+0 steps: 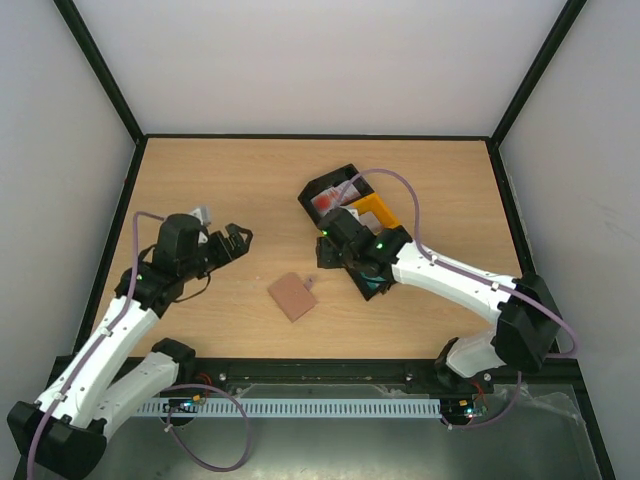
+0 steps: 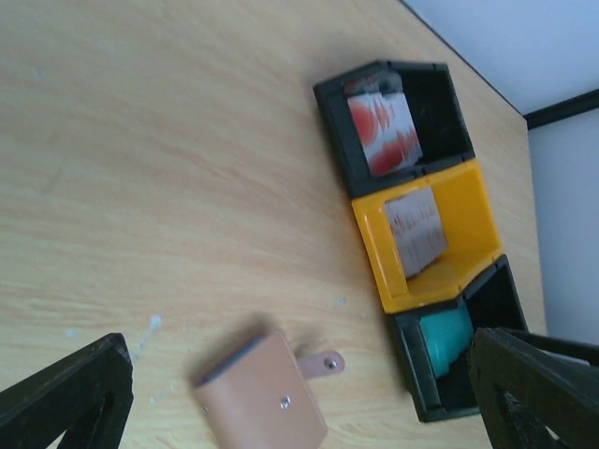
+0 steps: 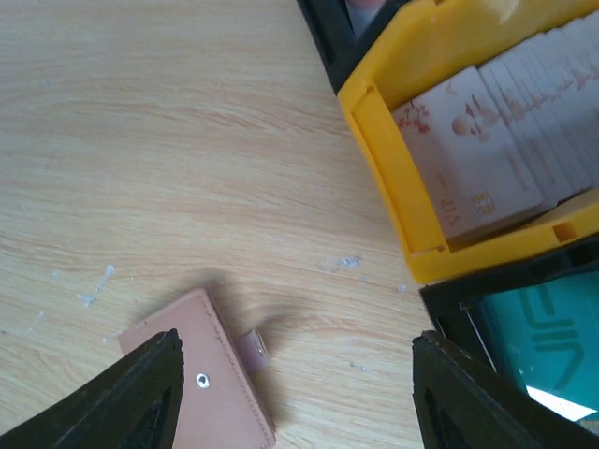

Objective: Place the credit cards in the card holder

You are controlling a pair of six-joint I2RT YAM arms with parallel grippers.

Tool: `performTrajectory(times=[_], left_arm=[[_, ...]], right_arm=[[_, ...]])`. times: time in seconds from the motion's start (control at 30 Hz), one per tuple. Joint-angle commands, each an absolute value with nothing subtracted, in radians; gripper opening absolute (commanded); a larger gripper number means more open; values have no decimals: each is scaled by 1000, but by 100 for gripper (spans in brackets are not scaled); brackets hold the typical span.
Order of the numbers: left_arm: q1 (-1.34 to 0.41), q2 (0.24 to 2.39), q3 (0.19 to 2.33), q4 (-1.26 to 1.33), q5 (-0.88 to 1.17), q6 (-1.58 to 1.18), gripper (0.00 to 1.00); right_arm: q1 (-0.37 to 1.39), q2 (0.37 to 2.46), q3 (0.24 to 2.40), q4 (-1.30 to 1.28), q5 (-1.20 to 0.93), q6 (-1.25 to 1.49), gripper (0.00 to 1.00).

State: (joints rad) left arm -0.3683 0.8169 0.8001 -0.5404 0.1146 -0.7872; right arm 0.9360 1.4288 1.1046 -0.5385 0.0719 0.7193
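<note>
1. 3 trays stood in a row: the far black tray (image 2: pixel 328 103) held red-and-white credit cards (image 2: pixel 382 131), the orange tray (image 2: pixel 473 210) held white credit cards (image 2: pixel 415 229), and the near black tray (image 2: pixel 404 351) held teal credit cards (image 2: pixel 446 339).
2. 1 card holder (image 2: pixel 267 393) lay closed on the table (image 1: pixel 220 180), near the trays.
3. 2 grippers: the left gripper (image 1: pixel 240 240) and the right gripper (image 3: pixel 298 351) were both spread wide and empty.

The overhead camera looks steeply down from behind the near edge onto the whole wooden table (image 1: pixel 220 180). The left wrist camera faces the orange-yellow plastic tray (image 2: pixel 372 245) from well to its left. The right wrist camera hangs close beside that tray (image 3: pixel 376 140). All three views share the tray and the flat brown leather card holder (image 1: pixel 292 296) near it.
</note>
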Motion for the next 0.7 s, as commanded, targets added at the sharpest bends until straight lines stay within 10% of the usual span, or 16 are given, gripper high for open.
performTrajectory(times=[0.0, 0.67], left_arm=[[-379, 767, 691, -428, 248, -910, 98], [-541, 854, 347, -143, 271, -1031, 87]], right_arm=[[918, 1420, 1079, -559, -61, 654, 65], [918, 1552, 1004, -322, -102, 640, 44]])
